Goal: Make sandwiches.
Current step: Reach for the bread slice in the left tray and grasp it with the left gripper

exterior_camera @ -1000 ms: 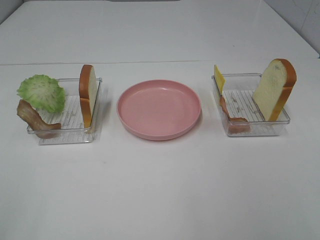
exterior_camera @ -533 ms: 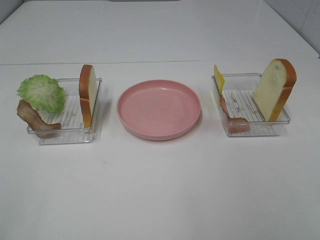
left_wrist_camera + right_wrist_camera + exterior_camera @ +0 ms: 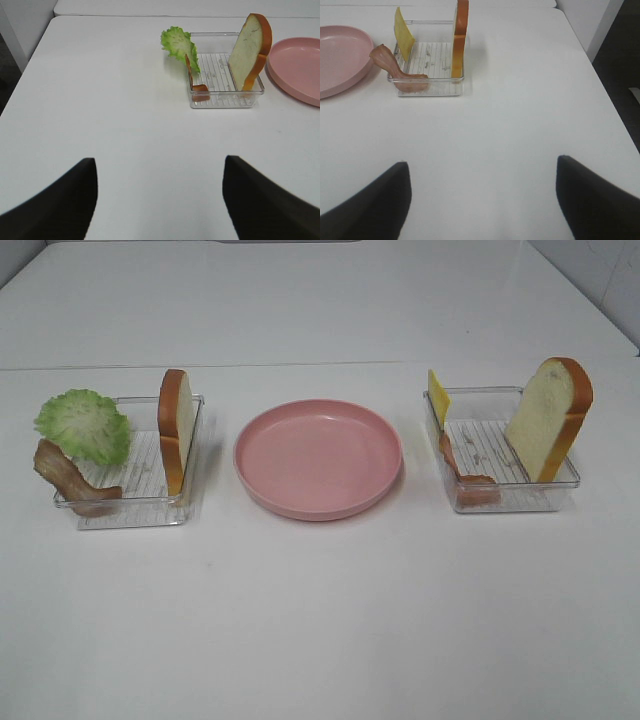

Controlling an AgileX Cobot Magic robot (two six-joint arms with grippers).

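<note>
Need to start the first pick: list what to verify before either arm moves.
1. Round pink plastic plate bare, between the trays: ok.
2. Left clear plastic tray holds white bread slice with orange-brown crust, ruffled green lettuce leaf, brown bacon strip: ok.
3. Right clear plastic tray holds second bread slice, yellow cheese square, second bacon strip: ok.
4. Left gripper open, empty: ok.
5. Right gripper open, empty: ok.
6. Gripper height over white table: both well clear, ok.
</note>
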